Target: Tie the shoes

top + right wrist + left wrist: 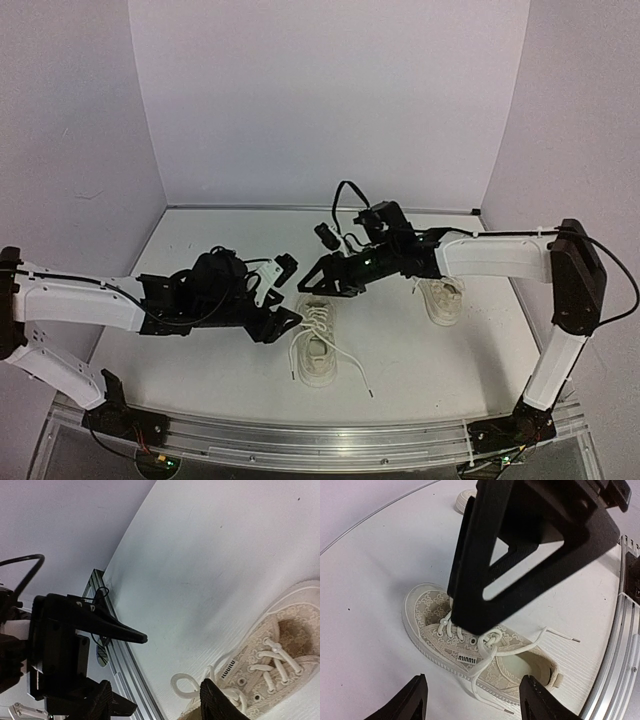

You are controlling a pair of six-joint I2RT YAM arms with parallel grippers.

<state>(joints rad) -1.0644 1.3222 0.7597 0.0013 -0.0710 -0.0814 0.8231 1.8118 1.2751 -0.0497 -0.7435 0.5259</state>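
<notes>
One cream-white shoe [318, 345] lies mid-table with its toe pointing away from the arms. Its lace ends [352, 366] trail loose on the table. The second shoe [440, 298] sits to the right, partly under the right arm. My left gripper [290, 292] is open and empty, just left of the near shoe's toe. My right gripper [318, 283] is open and empty, hovering over that toe. The left wrist view shows the shoe [470, 645], a small lace loop [492, 640], and the right gripper's finger [520, 545] above the laces. The right wrist view shows the shoe [280, 660] and a lace loop [182, 685].
White walls close in the table at the back and sides. A metal rail [300, 440] runs along the near edge and also shows in the left wrist view [615, 645]. The left gripper's finger [115, 630] sits close to the right gripper in the right wrist view.
</notes>
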